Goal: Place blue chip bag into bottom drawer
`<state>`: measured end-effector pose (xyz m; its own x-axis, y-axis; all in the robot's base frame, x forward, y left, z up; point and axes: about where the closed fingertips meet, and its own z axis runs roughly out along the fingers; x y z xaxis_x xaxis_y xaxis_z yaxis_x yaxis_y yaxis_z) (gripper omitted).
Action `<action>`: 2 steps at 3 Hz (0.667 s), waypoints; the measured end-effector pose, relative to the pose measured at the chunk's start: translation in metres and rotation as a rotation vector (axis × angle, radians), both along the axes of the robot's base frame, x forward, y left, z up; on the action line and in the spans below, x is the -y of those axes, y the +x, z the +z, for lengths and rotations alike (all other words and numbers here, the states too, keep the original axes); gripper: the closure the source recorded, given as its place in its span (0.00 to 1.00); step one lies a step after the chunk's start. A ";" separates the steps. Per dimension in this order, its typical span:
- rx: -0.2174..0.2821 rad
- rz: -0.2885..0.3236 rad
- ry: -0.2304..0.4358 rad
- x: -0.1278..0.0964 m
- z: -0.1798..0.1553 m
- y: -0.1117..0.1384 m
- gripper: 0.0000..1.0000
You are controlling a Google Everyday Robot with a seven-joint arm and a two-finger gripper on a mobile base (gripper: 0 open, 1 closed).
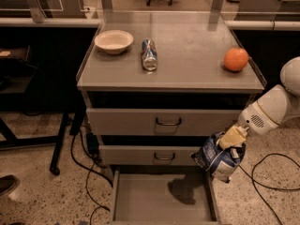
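The gripper (232, 137), on a white arm (269, 109) reaching in from the right, pinches the top of one blue chip bag (216, 158). The bag hangs directly beneath it, long axis slanted down to the left, crumpled bottom pointing down. Below and left of the gripper, the bottom drawer (161, 200) stands pulled open; the bag overlaps its right wall. Left of the gripper are two shut upper drawers (164, 121), making three drawers. Above and left, on the cabinet top (187, 74): one bowl (113, 41), one can (149, 54) on its side, and one orange (236, 59), nearest the gripper. Cables (274, 155) trail to its lower right
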<state>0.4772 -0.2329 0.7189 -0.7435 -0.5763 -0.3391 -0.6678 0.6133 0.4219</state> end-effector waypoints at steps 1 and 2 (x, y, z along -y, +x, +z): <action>-0.073 -0.042 0.088 0.000 -0.045 -0.011 1.00; -0.155 -0.104 0.190 0.007 -0.095 -0.015 1.00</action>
